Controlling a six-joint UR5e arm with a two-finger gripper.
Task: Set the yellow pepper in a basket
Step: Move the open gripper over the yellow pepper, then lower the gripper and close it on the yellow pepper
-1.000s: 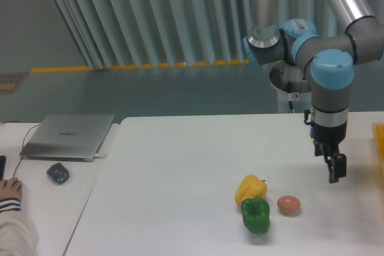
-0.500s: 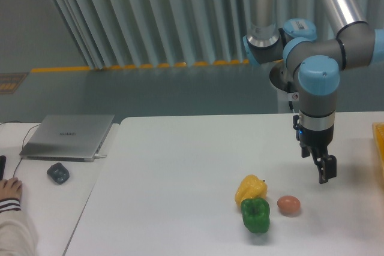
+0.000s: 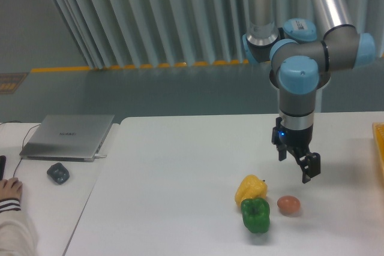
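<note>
Gripper [image 3: 298, 163]: hangs above the bench [image 3: 180, 178], holding nothing, up and right of the yellow pepper [image 3: 249, 188]
Yellow pepper: touches the green pepper [image 3: 256, 215] in front of it
Brown egg-like thing [image 3: 288, 204]: just right of both peppers
Basket [image 3: 379, 148]: yellow-orange strip at the right edge
Laptop [image 3: 68, 136]: closed, far left

Two peppers, one yellow pepper [image 3: 249, 187] and one green pepper [image 3: 255, 215]; one egg [image 3: 288, 204], one laptop [image 3: 68, 136].
</note>
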